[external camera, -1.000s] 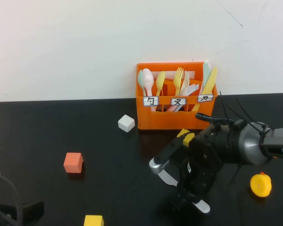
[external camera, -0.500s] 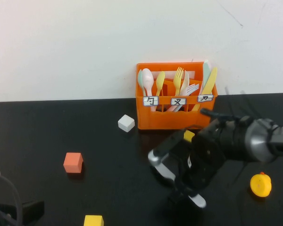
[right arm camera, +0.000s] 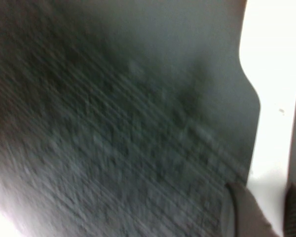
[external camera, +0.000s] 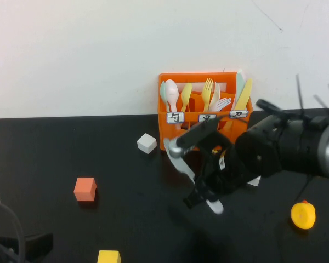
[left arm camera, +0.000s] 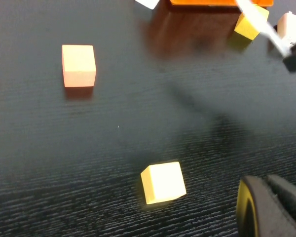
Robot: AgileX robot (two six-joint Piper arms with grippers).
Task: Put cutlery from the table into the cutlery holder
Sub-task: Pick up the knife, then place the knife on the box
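My right gripper (external camera: 200,192) is shut on the light grey knife (external camera: 179,159) and holds it tilted above the black table (external camera: 55,153), just in front of the orange cutlery holder (external camera: 178,139). In the right wrist view the knife (right arm camera: 271,98) lies between the fingers (right arm camera: 244,210). The pale yellow knife (external camera: 244,95) stands in the holder's right compartment, next to spoons and forks in the other two. My left gripper (left arm camera: 269,200) is shut and empty, high over the table at the near left; the grey knife (left arm camera: 259,22) shows far off in its view.
A white cube (external camera: 147,143) lies left of the holder. An orange cube (external camera: 85,189) and a yellow cube (external camera: 108,256) lie at the near left. A yellow duck (external camera: 303,215) sits at the near right. A yellow block (left arm camera: 249,27) lies before the holder.
My right gripper has risen from the table and moved back toward the holder, with the grey knife in it. The left arm has not moved.
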